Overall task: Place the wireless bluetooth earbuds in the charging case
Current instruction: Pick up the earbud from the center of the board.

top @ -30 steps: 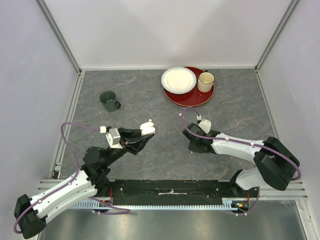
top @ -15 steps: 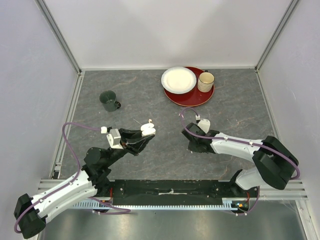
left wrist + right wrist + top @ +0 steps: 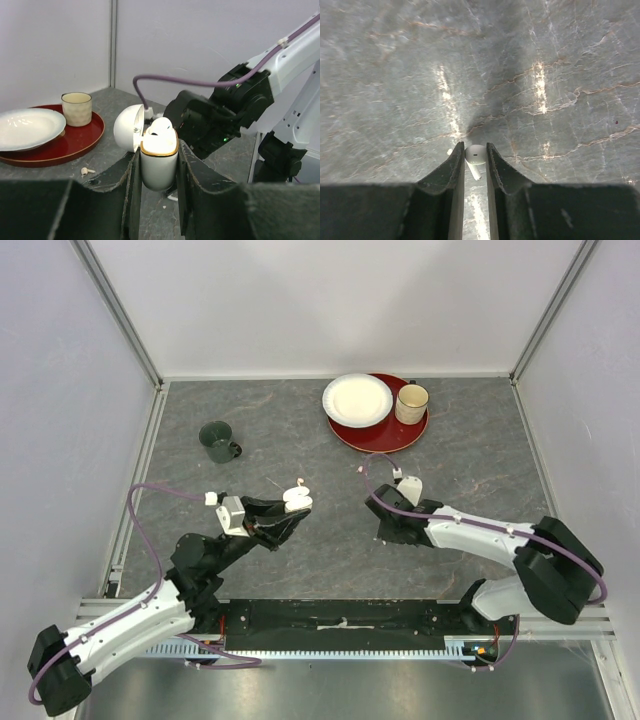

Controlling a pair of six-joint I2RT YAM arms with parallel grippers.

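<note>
My left gripper (image 3: pixel 290 508) is shut on the white charging case (image 3: pixel 297 497) and holds it upright above the table. In the left wrist view the case (image 3: pixel 159 165) sits between the fingers with its lid (image 3: pixel 127 127) swung open to the left, and one white earbud (image 3: pixel 161 127) sticks out of it. My right gripper (image 3: pixel 386 531) points down at the table. In the right wrist view its fingertips (image 3: pixel 475 150) are closed on a white earbud (image 3: pixel 476 154), stem hanging towards the camera, just over the surface. Another loose earbud (image 3: pixel 87 171) lies on the table near the tray.
A red tray (image 3: pixel 385 437) at the back holds a white plate (image 3: pixel 357 400) and a beige mug (image 3: pixel 411 403). A dark green mug (image 3: pixel 217 441) stands at the back left. The right arm's wrist fills the space just beyond the case in the left wrist view (image 3: pixel 215 120).
Hardly anything: both arms have shifted only slightly. The left gripper still holds the case and the right stays low at the table.
</note>
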